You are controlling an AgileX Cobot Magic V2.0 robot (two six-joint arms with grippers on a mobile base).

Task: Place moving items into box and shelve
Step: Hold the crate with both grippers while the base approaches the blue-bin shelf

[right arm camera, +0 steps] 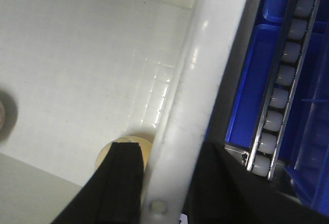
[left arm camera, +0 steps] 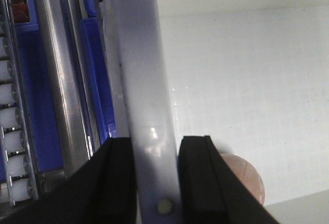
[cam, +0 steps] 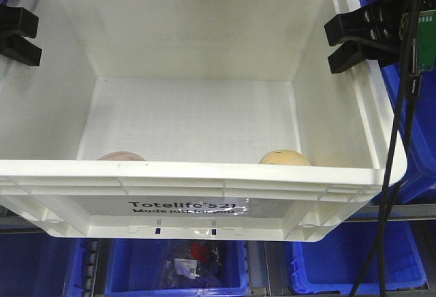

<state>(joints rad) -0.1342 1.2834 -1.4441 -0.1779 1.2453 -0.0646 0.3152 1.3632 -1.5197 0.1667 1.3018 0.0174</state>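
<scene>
Tools, left (left arm camera: 154,183) and right (right arm camera: 167,183), clamp side rims of box (cam: 204,205), printed long side nearest.

The box (cam: 204,195) is smooth white plastic (glossy rim); the bins (cam: 402,256) below are blue plastic.

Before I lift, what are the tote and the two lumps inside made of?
White tote: looks like glossy moulded plastic, with ribbed rim and glare on the wall. Pinkish lump and yellow lump: smooth, matte, potato-like; real or foam, I cannot tell.
</scene>
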